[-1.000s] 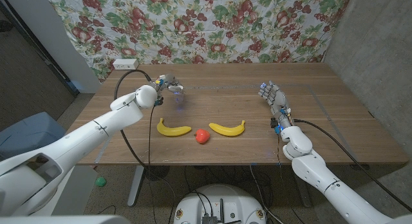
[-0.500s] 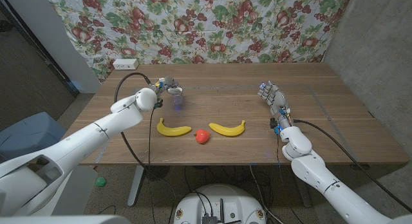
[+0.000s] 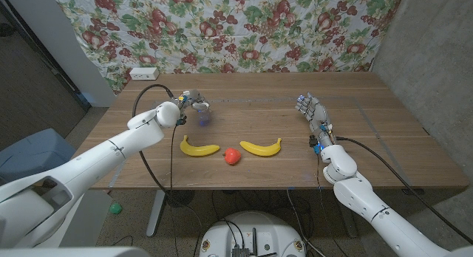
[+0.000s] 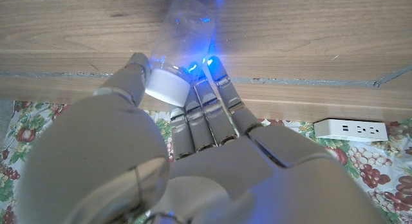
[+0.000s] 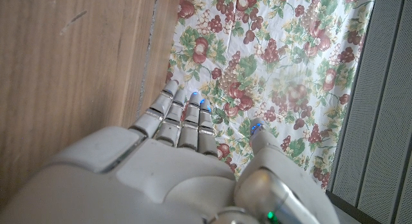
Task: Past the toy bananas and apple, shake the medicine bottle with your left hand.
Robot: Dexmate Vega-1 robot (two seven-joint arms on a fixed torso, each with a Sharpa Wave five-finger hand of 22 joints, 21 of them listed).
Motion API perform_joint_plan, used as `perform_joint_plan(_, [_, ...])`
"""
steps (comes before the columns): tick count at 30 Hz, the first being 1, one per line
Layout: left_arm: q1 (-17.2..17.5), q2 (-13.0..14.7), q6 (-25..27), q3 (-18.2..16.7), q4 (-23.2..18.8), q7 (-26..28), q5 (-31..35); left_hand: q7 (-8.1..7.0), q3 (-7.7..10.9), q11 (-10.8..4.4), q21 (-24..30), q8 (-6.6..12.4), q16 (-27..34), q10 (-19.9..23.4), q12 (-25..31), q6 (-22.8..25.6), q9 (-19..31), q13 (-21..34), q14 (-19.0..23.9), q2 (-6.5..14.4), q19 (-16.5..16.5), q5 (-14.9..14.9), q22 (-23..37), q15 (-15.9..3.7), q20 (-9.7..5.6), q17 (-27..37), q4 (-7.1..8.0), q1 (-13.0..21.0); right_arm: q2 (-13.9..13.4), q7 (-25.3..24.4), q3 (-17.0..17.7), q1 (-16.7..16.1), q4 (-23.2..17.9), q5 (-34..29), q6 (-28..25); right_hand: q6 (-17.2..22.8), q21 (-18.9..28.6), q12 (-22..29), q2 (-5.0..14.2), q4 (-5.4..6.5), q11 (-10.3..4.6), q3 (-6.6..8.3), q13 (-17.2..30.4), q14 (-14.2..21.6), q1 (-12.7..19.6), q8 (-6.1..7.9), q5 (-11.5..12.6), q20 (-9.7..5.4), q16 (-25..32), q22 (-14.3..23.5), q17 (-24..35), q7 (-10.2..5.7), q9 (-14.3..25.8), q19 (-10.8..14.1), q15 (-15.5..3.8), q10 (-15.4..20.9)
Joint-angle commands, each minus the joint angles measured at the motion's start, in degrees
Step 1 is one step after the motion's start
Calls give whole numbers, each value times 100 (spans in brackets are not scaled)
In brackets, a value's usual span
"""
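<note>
A: Where's the medicine bottle (image 3: 203,117) sitting?

B: It's hanging in the left hand (image 3: 191,100), above the wooden table (image 3: 384,131), beyond the left toy banana (image 3: 199,147). The fingers (image 4: 222,95) are pinching it at its white cap (image 4: 166,87), and the clear body is looking blurred.

A: And the fruit?

B: The apple (image 3: 232,156) is lying between the left banana and the right banana (image 3: 261,147), near the front edge.

A: The right hand (image 3: 314,114)?

B: It's holding nothing at the table's right side, fingers stretched out side by side.

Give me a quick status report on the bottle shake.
Left hand grips the medicine bottle by its cap end. Right hand open, idle. Bananas and apple nearer, not obstructing.
</note>
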Motion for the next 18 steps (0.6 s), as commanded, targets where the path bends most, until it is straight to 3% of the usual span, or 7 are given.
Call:
perform_joint_plan(1, [-111, 48, 104, 76, -2, -264, 17, 3, -77, -251, -65, -9, 2, 39, -73, -202, -23, 11, -213, 370, -118, 32, -4, -550, -212, 29, 57, 235, 19, 16, -16, 55, 51, 8, -27, 67, -11, -1, 29, -15, 2, 2, 32, 27, -14, 18, 26, 19, -23, 13, 30, -9, 17, 68, 1, 46])
perform_joint_plan(9, [-152, 82, 205, 83, -57, -374, 10, -63, -307, -214, -172, -18, 32, -503, -144, -612, -83, 4, -519, 195, -319, 25, -6, -378, -89, 62, 82, -114, 34, 41, -20, 111, 104, 29, -37, 65, -22, -2, 29, -12, 2, 0, 33, 26, -18, 17, 24, 23, -25, 14, 33, -10, 17, 72, 0, 42])
perform_joint_plan(15, [-147, 81, 153, 66, -49, -344, -7, -93, -465, 44, -310, -41, 37, -1275, -192, -1187, -130, -11, -952, 149, -556, 38, -4, -211, 39, 90, 52, -289, 34, 55, -27, 143, 138, 24, -41, 56, -29, -1, 29, -10, 5, -1, 33, 32, -21, 14, 24, 25, -23, 14, 34, -7, 17, 76, -4, 44])
perform_joint_plan(18, [-133, 78, 125, 46, -53, -300, -13, -135, -575, 88, -414, -35, 23, -1748, -188, -1530, -152, -26, -1276, 107, -732, 37, -3, -94, 135, 92, 48, -403, 40, 51, -27, 152, 146, 27, -45, 58, -34, -1, 29, -9, -2, -2, 34, 33, -23, 15, 23, 27, -24, 15, 34, -6, 17, 76, 8, 43])
